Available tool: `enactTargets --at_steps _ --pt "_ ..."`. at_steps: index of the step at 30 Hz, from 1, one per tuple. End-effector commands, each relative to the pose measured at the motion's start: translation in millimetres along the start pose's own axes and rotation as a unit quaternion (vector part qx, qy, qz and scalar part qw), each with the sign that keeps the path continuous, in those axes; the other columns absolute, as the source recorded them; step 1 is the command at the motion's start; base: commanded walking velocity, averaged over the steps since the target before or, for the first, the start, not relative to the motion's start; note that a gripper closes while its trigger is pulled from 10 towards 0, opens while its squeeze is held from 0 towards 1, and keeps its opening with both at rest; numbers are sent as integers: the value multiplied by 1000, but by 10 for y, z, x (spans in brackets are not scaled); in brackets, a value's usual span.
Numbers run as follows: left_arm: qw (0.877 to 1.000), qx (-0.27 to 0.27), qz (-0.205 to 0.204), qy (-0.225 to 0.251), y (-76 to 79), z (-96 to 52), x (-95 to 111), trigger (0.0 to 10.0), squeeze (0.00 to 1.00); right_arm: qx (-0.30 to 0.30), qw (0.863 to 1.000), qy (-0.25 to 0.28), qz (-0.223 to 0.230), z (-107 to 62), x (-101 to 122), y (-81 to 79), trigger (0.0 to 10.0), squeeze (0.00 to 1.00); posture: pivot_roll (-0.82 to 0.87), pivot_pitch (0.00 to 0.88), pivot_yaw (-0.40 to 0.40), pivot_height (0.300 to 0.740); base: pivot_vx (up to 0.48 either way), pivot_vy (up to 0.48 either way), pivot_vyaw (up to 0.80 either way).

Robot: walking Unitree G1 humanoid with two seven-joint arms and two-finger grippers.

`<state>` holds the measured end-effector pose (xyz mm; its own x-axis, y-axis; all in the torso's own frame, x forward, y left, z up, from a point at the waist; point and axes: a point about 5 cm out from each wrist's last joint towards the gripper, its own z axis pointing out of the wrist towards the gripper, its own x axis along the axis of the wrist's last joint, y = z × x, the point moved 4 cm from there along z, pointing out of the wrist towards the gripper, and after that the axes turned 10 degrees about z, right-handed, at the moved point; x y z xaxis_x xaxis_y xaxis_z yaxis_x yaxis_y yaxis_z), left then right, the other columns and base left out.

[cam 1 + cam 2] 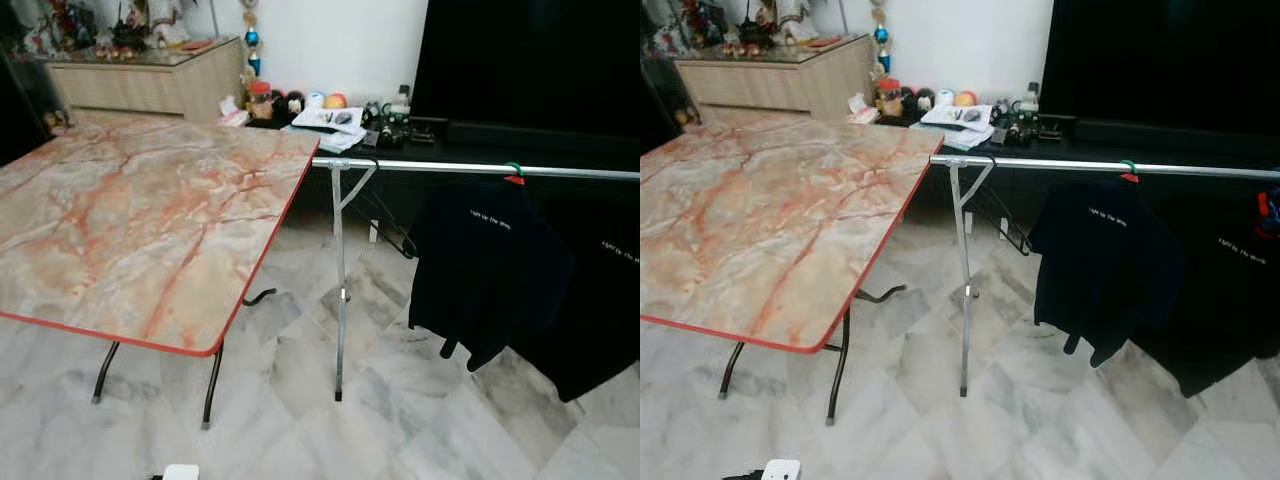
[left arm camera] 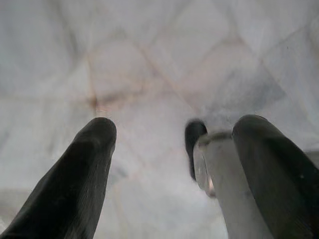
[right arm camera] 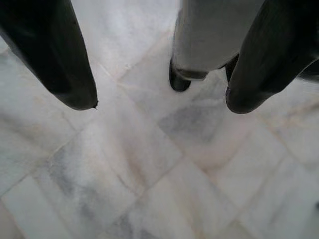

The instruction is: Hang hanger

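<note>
Ahead of me stands one metal clothes rail (image 1: 470,168), running from the table's far right corner off toward my right, with one upright leg (image 1: 339,290) under its near end. Two black T-shirts hang from it: the nearer shirt (image 1: 485,265) hangs midway along the rail on a hanger with a green hook (image 1: 513,170), and a second shirt (image 1: 600,300) hangs further right, cut off by the frame edge. In the right eye view a bit of red and blue (image 1: 1267,212) shows at the top of that second shirt. One bare dark wire hanger (image 1: 385,225) dangles from the rail just beside the upright, between it and the nearer shirt.

One folding table (image 1: 140,220) with a marble-pattern top and a red edge stands on my left on dark legs. Behind it sit a wooden cabinet (image 1: 150,85) and a low dark shelf (image 1: 520,150) with papers and small clutter, below a big dark screen (image 1: 530,60).

My left gripper (image 2: 172,149) hangs over the pale marble floor (image 2: 149,59), its two black fingers spread well apart, holding nothing. My right gripper (image 3: 162,99) also points at the floor, fingers wide apart and empty. A grey leg with a dark foot (image 3: 179,79) shows beyond the right fingertips.
</note>
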<state>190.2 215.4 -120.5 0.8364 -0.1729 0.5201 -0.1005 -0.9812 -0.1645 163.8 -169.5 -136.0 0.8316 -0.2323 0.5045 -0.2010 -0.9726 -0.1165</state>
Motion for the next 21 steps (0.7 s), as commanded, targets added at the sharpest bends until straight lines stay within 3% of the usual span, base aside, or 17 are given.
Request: enactTargets --at_steps 1,9,15,18,21 --pt "994 87 -59 -39 -705 -196 -458 10000 0 -2 1000 1 -11 46 254 39 10000 0 -9 0 -78 740 0 -296 0" --pt "994 77 -56 -45 -611 -185 -491 10000 0 -18 999 3 29 35 220 101 10000 0 -22 0 -54 740 0 -294 0" --pt "996 67 -51 -30 -544 -120 -301 10000 0 -30 998 9 48 23 214 172 10000 0 -14 0 -6 740 0 -293 0" --pt "996 64 -50 -25 -522 -99 -230 10000 0 -36 997 11 62 16 213 217 10000 0 -6 0 3 740 0 -292 -781" --pt "999 43 -9 -28 -483 -102 -254 10000 0 -50 996 8 70 -8 190 352 10000 0 4 0 -3 740 0 -287 -762"
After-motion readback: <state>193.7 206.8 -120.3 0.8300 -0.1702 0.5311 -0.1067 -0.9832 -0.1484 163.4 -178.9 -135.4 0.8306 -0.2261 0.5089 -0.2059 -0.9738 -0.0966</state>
